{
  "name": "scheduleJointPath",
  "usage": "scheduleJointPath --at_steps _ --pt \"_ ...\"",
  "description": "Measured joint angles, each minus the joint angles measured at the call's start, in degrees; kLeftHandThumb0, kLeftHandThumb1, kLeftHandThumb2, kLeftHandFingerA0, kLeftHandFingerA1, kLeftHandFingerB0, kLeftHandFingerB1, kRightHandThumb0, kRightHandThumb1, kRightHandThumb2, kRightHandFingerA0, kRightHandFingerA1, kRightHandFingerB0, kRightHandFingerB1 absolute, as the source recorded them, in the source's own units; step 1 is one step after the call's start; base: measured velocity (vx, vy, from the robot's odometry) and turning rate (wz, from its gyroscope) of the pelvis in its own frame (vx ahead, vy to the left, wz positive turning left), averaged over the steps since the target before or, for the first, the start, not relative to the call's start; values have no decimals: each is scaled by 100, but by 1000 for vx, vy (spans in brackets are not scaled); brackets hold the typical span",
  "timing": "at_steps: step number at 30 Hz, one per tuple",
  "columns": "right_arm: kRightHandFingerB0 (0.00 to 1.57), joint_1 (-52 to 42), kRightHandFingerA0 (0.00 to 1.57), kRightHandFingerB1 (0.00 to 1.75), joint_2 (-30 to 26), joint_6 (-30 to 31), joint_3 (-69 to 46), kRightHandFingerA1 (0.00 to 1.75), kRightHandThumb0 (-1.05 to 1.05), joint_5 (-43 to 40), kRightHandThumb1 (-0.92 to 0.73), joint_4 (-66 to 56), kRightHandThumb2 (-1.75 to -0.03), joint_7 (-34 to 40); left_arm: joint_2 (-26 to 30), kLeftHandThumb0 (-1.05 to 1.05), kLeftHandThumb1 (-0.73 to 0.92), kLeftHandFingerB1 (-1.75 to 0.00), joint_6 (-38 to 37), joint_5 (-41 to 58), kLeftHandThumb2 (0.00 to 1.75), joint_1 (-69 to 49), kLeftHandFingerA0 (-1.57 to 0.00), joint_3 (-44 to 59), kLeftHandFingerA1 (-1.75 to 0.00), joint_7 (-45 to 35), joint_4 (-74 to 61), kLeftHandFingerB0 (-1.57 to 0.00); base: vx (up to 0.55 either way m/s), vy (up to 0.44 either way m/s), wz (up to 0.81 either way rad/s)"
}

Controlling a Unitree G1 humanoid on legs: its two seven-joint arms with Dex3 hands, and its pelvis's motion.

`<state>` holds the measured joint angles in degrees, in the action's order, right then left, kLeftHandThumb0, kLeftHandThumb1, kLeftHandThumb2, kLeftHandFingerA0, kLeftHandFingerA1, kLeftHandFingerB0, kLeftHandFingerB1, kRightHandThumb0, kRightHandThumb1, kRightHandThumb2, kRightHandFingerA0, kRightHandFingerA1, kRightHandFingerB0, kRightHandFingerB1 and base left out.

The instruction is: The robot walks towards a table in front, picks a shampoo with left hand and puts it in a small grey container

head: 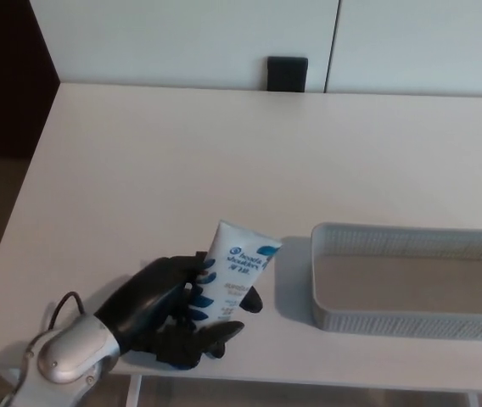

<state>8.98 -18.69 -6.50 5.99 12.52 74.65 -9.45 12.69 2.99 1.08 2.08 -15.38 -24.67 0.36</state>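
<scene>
White plastic printed in blue marks the shampoo tube [239, 273], which sits in the lower left-centre of the frame, clasped by the left robot hand [169, 309]. The black fingers [197, 273] wrap round its lower half from the picture's left and the thumb crosses its right edge, so the hand is closed on it, not spread. The tube stands tilted, its broad, flat crimped end uppermost and leaning a little toward the right; its cap end is hidden inside the grip. Whether its bottom has cleared the pale bench [224, 153] or rests on it cannot be told from this angle. Judging by this, the pick is the step in hand: the grasp is made and the carry is not yet begun. The small grey container [411, 326], a shallow mesh-walled tray, lies at the lower right of the frame, near the tube but apart from it; its right end runs out of the picture. The next move calls for raising the tube above the container's left wall, carrying it toward picture right, and opening the fingers only once it is over the tray's floor. The right robot hand does not show.
</scene>
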Motion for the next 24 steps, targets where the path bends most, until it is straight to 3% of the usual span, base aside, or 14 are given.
scheduleJointPath --at_steps 5,7,8,10,11,12,15,17,18,19,24 --pt "54 5 61 38 -8 -5 7 41 -38 38 -71 -2 -60 -3 -131 5 76 -118 194 -15 96 335 -98 93 -161 61 -512 -67 0 0 0" --pt "54 9 60 38 -8 -7 14 42 -38 52 -70 -4 -61 -3 -172 5 71 -125 300 -15 97 517 -97 97 -159 74 -717 -65 0 0 0" --pt "53 12 59 38 -10 -7 20 42 -39 60 -71 -5 -62 -4 -225 4 73 -116 408 -14 89 706 -97 97 -160 82 -869 -68 0 0 0" --pt "53 15 59 39 -15 -6 22 42 -39 66 -71 -7 -61 -8 -326 2 73 -117 538 -18 88 983 -100 62 -159 89 -961 -70 0 0 0" --pt "53 20 60 39 -15 -7 22 43 -38 66 -71 -9 -61 -11 -386 1 61 -104 622 -29 105 1150 -126 23 -135 96 -1021 -83 0 0 0" --pt "53 25 59 39 -15 -7 21 42 -38 65 -71 -12 -61 -13 -428 -3 70 -127 687 -41 86 1282 -105 -12 -154 103 -1066 -74 0 0 0" --pt "53 39 59 39 -18 -7 22 43 -38 66 -71 -25 -61 -24 -608 -3 70 -115 928 -130 84 1763 -103 -221 -154 140 -1077 -77 0 0 0" --pt "53 46 60 39 -18 -7 19 42 -38 64 -71 -34 -61 -34 -711 -9 69 -120 1036 -195 88 1997 -106 -328 -153 169 -1041 -80 0 0 0" --pt "53 47 59 39 -19 -6 14 42 -37 64 -71 -31 -61 -39 -812 -10 57 -104 1101 -250 108 2166 -124 -435 -127 184 -949 -88 0 0 0" --pt "53 52 59 39 -19 -7 10 42 -36 63 -72 -31 -61 -41 -877 -13 67 -117 1161 -305 89 2316 -106 -534 -148 202 -838 -82 0 0 0" --pt "54 65 58 39 -19 -6 -24 42 -34 57 -74 -34 -62 -46 -1240 -15 70 -117 1395 -513 83 2844 -105 -865 -149 280 -313 -85 0 0 0"
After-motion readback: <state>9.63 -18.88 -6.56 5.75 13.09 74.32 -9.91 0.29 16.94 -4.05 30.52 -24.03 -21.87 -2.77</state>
